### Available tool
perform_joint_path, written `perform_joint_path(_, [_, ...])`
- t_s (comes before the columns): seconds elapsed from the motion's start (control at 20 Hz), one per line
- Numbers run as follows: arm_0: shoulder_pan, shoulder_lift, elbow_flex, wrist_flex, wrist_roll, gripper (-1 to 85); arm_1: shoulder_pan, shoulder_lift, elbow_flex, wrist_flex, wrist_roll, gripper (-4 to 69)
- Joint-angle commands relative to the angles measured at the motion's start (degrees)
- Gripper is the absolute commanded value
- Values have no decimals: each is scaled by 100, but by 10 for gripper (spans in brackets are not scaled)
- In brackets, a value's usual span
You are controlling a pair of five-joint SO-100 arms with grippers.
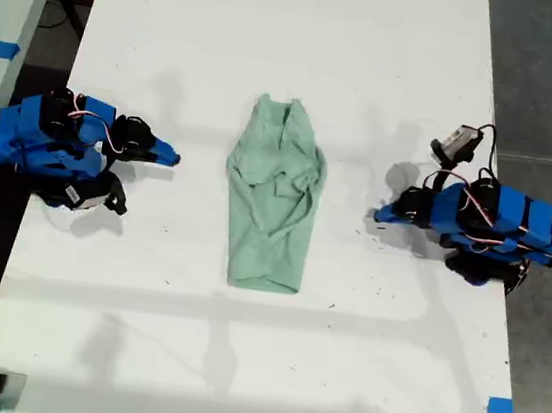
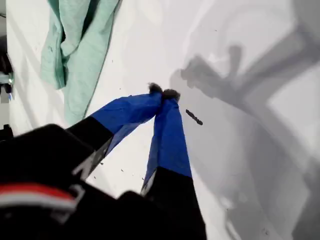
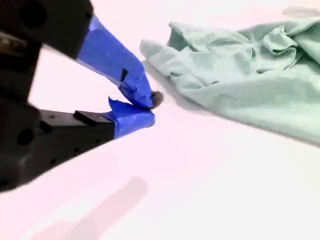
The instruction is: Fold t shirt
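The t shirt point(image 1: 274, 198) lies wrinkled mid-table point(image 1: 276, 45). My first gripper point(image 2: 163, 92) and my second gripper point(image 3: 150, 107) are both closed and empty, with arms at nine and three o'clock in the exterior view.

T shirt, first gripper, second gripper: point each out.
t shirt point(image 1: 275, 201): exterior view, middle of the cloth.
first gripper point(image 2: 163, 92): first wrist view, where the shut tips meet.
second gripper point(image 3: 150, 106): second wrist view, between the nearly touching blue tips.
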Motion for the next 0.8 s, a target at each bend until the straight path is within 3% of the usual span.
perform_joint_path(0.0, [123, 396, 334, 0, 264, -1, 0, 88, 237, 9, -62, 4])
perform_joint_path(0.75, [237, 404, 413, -62, 281, -1, -9, 88, 229, 0, -79, 4])
